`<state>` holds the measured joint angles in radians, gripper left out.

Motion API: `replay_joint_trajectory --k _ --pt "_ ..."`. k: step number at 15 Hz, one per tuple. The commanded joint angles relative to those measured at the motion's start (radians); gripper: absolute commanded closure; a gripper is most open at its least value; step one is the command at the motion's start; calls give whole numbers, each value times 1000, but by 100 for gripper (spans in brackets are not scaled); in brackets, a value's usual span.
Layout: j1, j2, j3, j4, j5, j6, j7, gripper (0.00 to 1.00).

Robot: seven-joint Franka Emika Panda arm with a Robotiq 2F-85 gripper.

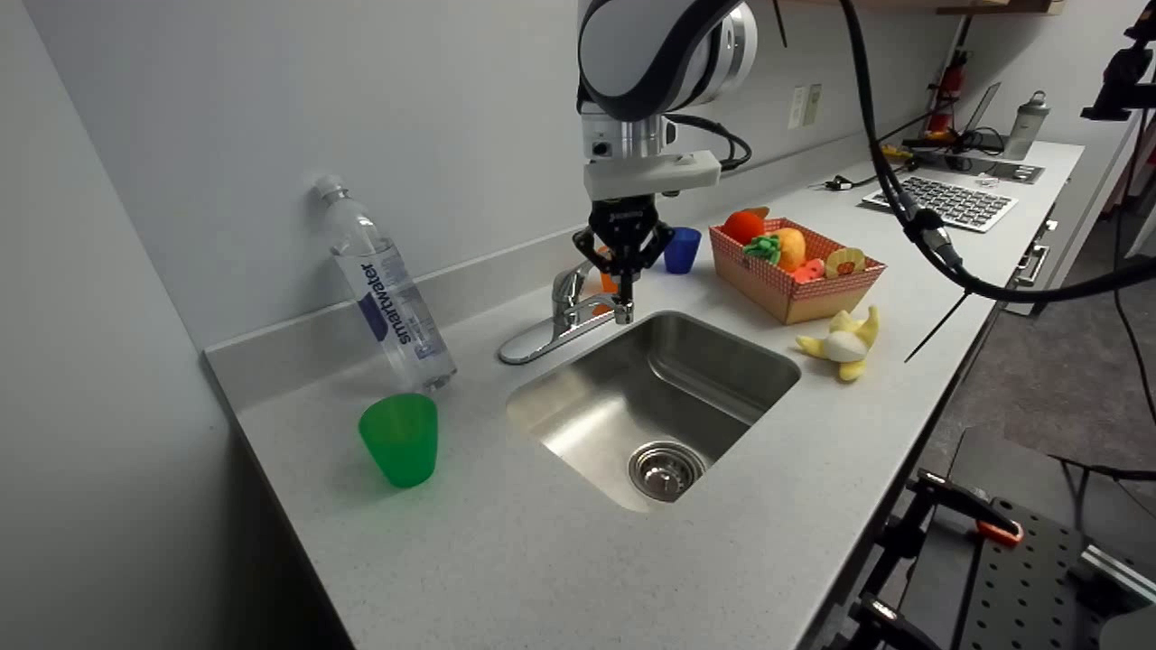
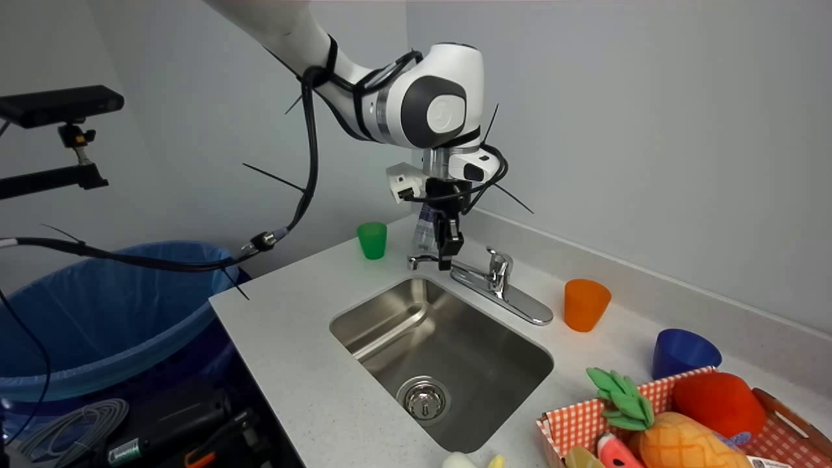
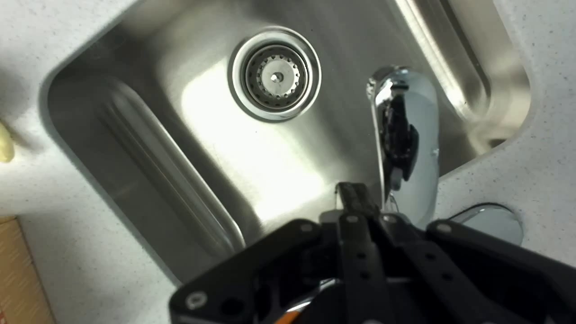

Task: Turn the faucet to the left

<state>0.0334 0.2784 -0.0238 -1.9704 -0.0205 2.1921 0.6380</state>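
Clear plastic bottle (image 1: 388,293) lettered "smartwater"; black pincer (image 1: 624,296), jaws together, just beside silver faucet (image 2: 499,276), contact unclear.

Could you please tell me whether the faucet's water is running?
The faucet looks off: both exterior views show no water beneath its spout tip.

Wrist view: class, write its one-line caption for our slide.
Closed claw beside the faucet spout, steel sink and round drain below.
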Motion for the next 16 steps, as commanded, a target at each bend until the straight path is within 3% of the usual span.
replay_joint_trajectory --k 1,4,11,16 --pt "13 -57 -9 -36 15 -79 -1 100" --pt "0 -108 -11 -72 17 -107 -27 100" --pt "26 -143 28 -167 36 27 -12 100" --pt "49 -119 49 -166 30 133 -8 100"
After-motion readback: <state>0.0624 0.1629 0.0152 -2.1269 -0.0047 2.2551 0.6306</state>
